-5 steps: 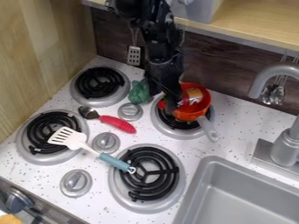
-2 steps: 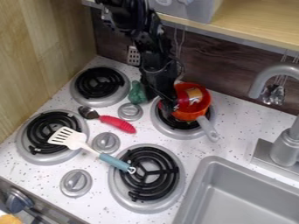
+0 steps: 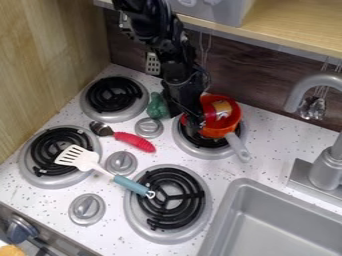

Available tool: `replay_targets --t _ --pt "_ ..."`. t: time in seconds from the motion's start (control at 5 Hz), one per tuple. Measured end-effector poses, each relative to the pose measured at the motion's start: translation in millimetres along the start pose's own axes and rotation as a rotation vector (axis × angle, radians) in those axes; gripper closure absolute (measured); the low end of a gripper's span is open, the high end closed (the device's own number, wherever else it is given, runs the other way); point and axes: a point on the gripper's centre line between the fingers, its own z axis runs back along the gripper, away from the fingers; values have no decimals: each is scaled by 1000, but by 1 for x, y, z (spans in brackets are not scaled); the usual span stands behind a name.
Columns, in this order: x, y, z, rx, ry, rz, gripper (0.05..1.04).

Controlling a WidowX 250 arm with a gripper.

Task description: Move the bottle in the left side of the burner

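A: Materials?
B: Bench (image 3: 270, 130): white, dark-speckled, flat. Four black coil burners in round, shiny metal pans. With the clock centred on the stove, 12 at the view's top: rear burner (image 3: 115, 95) near 11, left burner (image 3: 59, 145) at 9, front burner (image 3: 170, 207) near 5, right burner (image 3: 204, 151) at 3.
A: On the right one?
B: Pot (image 3: 214, 132), orange, round, smooth; grey handle (image 3: 238, 147) out to its 5 o'clock.
A: Bottle?
B: Bottle (image 3: 218, 111): red, glossy, rounded, pale patterned label. Seen within the pot's rim, toward 1 to 2 o'clock of the claw (image 3: 194, 126), partly hidden by it. Can't tell if it rests on the pot.
A: Claw state?
B: Black, hanging down at the pot's 9 o'clock side, over the right burner. Can't tell if spread, pressed together or pinching the bottle. They overlap in view; contact unclear.
A: Rest?
B: Green lump (image 3: 157, 106), crumpled, at the claw's 10. Spoon (image 3: 133, 141): ridged red handle, dark metal bowl at its 10 o'clock end. Spatula (image 3: 80, 158): white slotted head over the left burner, smooth teal handle reaching the front burner. Sink (image 3: 277, 225): grey, round-cornered, 4 o'clock.
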Motion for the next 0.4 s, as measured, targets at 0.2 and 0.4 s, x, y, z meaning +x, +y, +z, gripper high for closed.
replay_targets --t 0.2,0.4 --pt "0 0 -5 -11 14 27 374" --pt "0 -2 -8 -24 15 33 704"
